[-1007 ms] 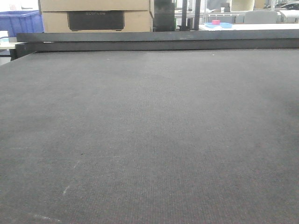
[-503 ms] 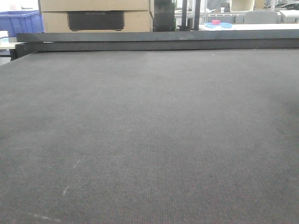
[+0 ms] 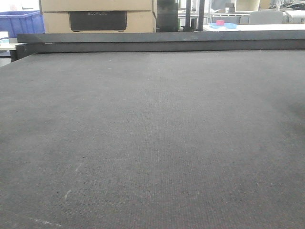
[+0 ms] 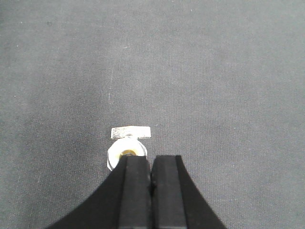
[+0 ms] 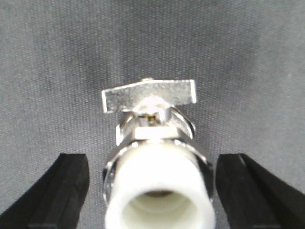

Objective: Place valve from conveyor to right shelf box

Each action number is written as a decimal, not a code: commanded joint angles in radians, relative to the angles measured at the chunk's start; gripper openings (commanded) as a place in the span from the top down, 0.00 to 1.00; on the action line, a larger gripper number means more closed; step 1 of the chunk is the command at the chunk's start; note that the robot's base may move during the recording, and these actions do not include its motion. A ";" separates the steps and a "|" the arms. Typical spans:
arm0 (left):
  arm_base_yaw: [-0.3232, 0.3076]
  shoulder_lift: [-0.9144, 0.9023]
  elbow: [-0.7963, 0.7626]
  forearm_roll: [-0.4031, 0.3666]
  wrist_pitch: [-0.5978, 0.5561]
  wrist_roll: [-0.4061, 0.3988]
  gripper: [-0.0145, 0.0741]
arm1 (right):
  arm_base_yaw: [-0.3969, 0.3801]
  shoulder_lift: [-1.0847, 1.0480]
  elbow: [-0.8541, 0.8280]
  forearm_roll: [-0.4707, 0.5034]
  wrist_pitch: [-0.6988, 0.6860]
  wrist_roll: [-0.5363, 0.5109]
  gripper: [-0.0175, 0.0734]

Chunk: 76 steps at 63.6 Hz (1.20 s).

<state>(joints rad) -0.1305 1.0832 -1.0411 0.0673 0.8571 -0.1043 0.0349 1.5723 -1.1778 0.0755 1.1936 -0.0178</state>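
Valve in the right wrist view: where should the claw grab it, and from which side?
Grip the valve across its metal body, approaching from the white end. The open right claw straddles it there; the flat handle at the far end is thin and would probably slip.

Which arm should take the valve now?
Right. The right gripper is open, fingers either side of the valve. The left gripper is shut, with a valve just past its tips.

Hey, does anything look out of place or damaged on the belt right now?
Nothing serious. The valve lies undamaged on the belt, between the open right fingers. Only faint white scuffs mark the belt's near left.
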 commanded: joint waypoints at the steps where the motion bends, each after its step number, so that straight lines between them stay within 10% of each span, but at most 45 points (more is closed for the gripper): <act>1: -0.003 -0.002 -0.008 -0.008 -0.006 -0.005 0.96 | -0.003 0.002 -0.007 -0.004 -0.013 -0.010 0.33; 76: -0.003 -0.002 -0.008 -0.008 -0.006 -0.005 0.96 | -0.003 0.004 -0.007 -0.038 -0.033 -0.010 0.34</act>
<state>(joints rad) -0.1305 1.0832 -1.0411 0.0655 0.8571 -0.1043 0.0349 1.5740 -1.1778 0.0528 1.1643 -0.0185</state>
